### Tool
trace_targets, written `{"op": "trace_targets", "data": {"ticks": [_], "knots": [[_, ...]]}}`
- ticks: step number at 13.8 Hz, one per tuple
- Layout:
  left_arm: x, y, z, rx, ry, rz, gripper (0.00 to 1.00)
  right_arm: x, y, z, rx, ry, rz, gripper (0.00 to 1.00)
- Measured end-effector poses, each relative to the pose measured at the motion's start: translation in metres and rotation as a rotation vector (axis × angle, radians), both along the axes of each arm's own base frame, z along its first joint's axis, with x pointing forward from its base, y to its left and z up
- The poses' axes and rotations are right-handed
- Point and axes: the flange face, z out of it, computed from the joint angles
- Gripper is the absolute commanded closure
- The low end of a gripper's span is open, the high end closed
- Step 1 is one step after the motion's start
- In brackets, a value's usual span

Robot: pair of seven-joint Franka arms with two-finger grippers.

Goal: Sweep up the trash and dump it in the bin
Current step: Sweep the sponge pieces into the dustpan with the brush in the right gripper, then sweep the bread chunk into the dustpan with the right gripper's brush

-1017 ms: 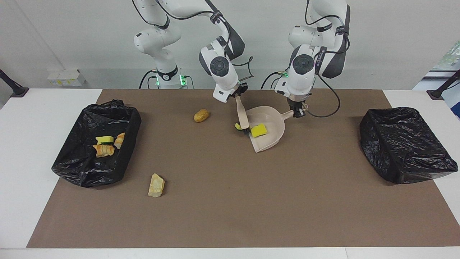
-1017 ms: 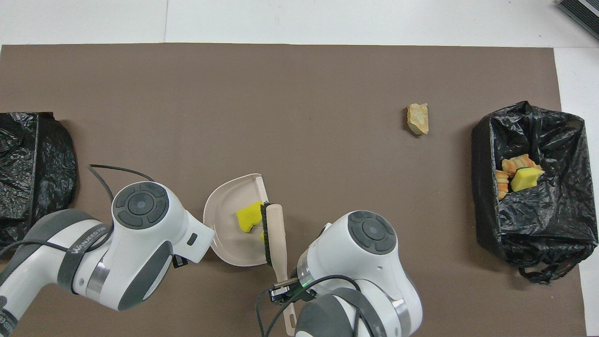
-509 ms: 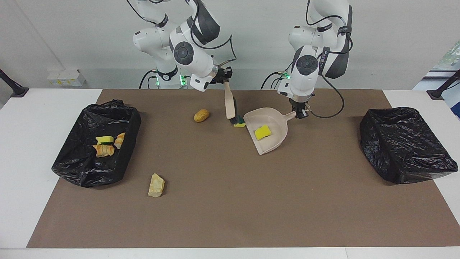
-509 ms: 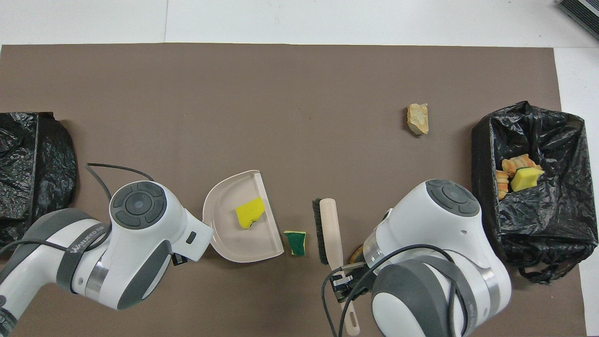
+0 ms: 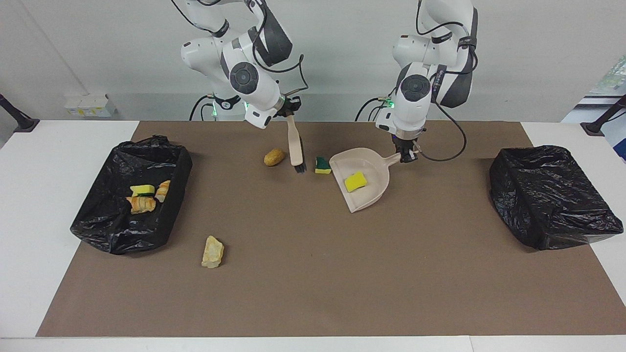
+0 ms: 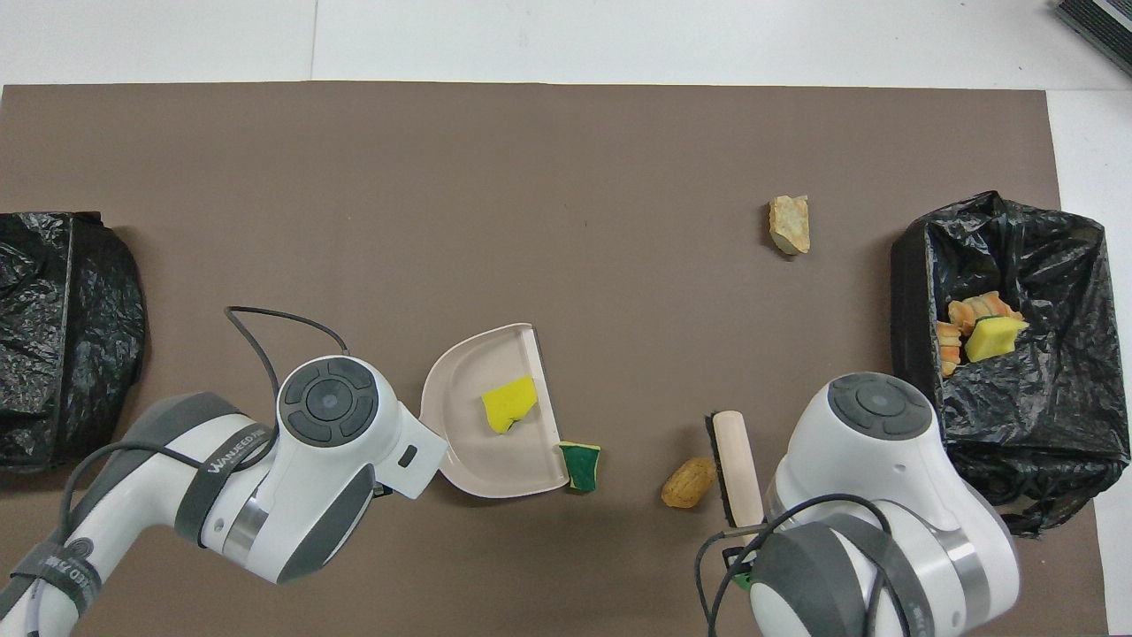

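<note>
We've got the L gripper clamped on the dustpan handle, pan flat on the brown mat w/ its open lip toward the R arm's end. One yellow sponge chunk sits inside the pan. Just beside the lip, a green-topped sponge scrap lies on the mat, touching or nearly touching the pan edge in the overhead view.

R gripper is closed on the brush handle, brush hanging bristles-down between the green-topped scrap and a golden-brown bread lump. Facing view doesn't settle whether the bristles touch the mat. From overhead the lump sits right beside the bristle side.

Another tan bread piece lies alone, farther from the robots, near the bin at the R arm's end. Inside that bin we see a yellow sponge and two orange-brown bread lumps. The 2nd black-lined bin sits at the L arm's end; we can't see its inside.
</note>
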Motion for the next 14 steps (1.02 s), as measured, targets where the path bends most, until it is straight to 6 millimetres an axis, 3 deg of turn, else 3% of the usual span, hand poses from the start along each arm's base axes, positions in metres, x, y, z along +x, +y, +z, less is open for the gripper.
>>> {"op": "trace_targets", "data": {"ticks": [3,5,10,14], "knots": [[-0.007,-0.011,0.0,0.001,-0.001,-0.028,1.0,-0.026,-0.035,-0.012,-0.041,0.017,-0.09,1.0],[-0.012,-0.02,0.0,0.002,0.001,-0.048,1.0,-0.038,-0.041,-0.014,-0.094,0.012,-0.17,1.0],[-0.015,-0.019,-0.001,0.016,0.019,-0.049,1.0,-0.047,0.015,-0.02,-0.167,-0.086,-0.285,1.0],[-0.018,-0.017,-0.001,0.036,0.029,0.0,1.0,-0.041,0.046,-0.058,-0.187,-0.122,-0.322,1.0]]}}
